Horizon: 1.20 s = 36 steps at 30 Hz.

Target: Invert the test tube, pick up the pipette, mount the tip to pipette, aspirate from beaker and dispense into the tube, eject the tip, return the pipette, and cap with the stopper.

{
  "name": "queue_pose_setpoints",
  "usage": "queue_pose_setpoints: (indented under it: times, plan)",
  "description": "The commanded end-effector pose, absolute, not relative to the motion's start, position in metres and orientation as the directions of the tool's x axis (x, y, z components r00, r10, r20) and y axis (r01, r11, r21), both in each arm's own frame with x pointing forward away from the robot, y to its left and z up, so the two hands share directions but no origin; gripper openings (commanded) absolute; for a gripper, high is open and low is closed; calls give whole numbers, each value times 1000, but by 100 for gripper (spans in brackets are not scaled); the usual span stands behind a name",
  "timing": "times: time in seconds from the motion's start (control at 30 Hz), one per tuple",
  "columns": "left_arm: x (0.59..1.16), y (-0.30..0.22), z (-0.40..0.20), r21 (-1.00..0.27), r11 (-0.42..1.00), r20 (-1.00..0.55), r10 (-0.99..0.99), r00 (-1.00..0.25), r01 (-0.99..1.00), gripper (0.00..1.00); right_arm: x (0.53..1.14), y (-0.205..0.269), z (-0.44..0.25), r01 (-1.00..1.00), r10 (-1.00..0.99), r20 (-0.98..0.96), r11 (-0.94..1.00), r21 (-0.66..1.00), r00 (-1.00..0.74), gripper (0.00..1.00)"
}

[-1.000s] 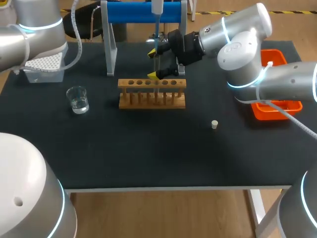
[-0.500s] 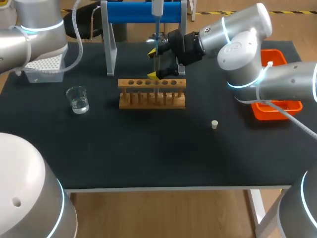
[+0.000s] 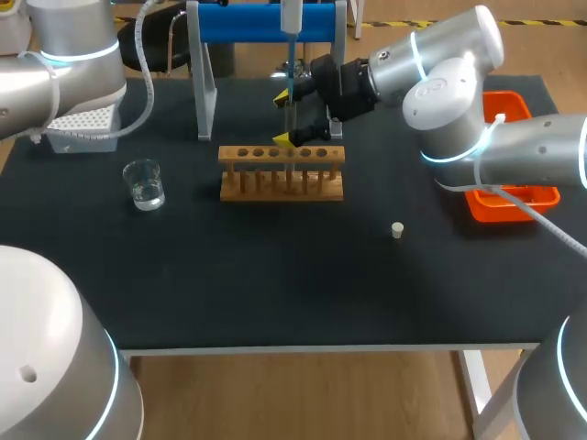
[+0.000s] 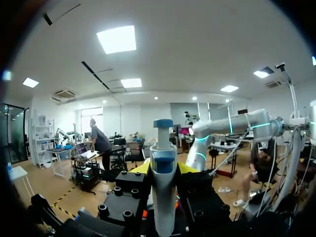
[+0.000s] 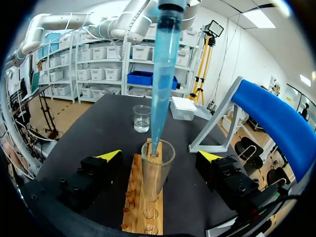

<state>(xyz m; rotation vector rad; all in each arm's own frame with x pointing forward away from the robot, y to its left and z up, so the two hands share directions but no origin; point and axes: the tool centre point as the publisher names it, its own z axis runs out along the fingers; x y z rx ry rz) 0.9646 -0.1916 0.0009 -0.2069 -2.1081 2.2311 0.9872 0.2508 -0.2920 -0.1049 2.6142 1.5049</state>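
In the head view the right fingers (image 3: 282, 139) sit at the upper middle of the frame, spread apart with one yellow tip above the other, and the test tube (image 3: 292, 126) stands upright between them in the wooden rack (image 3: 282, 172). The pipette (image 3: 290, 14) hangs straight down from the top edge above the tube. The beaker (image 3: 144, 183) stands at middle left of the dark worktop (image 3: 275, 275), the stopper (image 3: 397, 230) lies right of centre, the tip box (image 3: 83, 124) sits at upper left, and the orange bin (image 3: 514, 197) is at the right edge. In the left wrist view the left fingers (image 4: 141, 168) are clenched on the pipette body (image 4: 163, 173), a yellow tip showing on each side of it. In the right wrist view the right fingers are released and wide apart. The tube (image 5: 158, 170) stands midway between them, touching neither, with the blue tip (image 5: 162, 89) dipping into its mouth. The beaker (image 5: 141, 118) is farther ahead, beyond the rack.
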Motion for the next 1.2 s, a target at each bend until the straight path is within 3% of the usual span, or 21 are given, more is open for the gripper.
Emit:
queue_pose_setpoints:
  times: [0.03, 1.2]
  plan:
    - [968, -191, 0, -997, -62, -51, 147, -988, 42, 0, 988, 250, -291, -121, -2, -140, 504, 855, -990, 100]
    - [977, -189, -17, -998, -63, -9, 148, -989, 0, 0, 988, 250, -291, -121, -2, -140, 504, 855, -990, 100]
